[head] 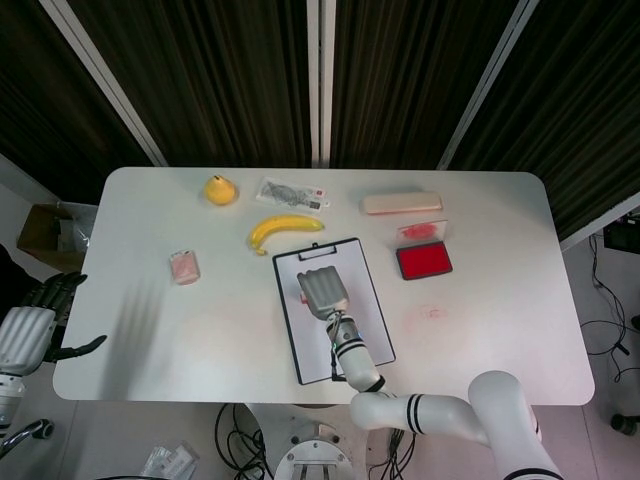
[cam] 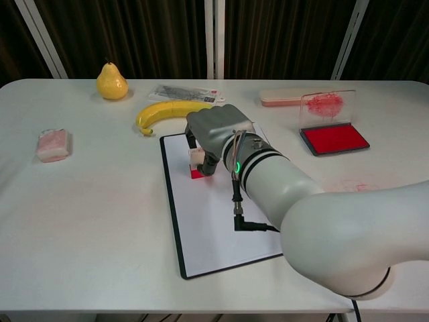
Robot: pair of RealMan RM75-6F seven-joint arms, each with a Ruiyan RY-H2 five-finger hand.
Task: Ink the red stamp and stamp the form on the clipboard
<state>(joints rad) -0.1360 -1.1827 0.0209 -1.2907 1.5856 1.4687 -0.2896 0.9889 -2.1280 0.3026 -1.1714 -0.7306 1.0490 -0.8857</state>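
My right hand (cam: 216, 133) (head: 322, 290) grips the red stamp (cam: 198, 165), a small block with a red base and pale top. The stamp's base stands on the white form (cam: 214, 221) at the upper left of the black-edged clipboard (cam: 173, 221) (head: 290, 340). In the head view the hand hides the stamp. The open red ink pad (cam: 334, 139) (head: 424, 261) lies to the right of the clipboard, its clear lid (cam: 326, 105) raised behind it. My left hand (head: 45, 315) hangs off the table's left edge, fingers spread and holding nothing.
A banana (cam: 167, 114) lies just behind the clipboard. A pear (cam: 111, 82), a plastic packet (cam: 184, 92), a pink bar (cam: 285, 98) and a wrapped pink item (cam: 53, 145) are spread over the table. A red smudge (cam: 354, 186) marks the tabletop right of the clipboard.
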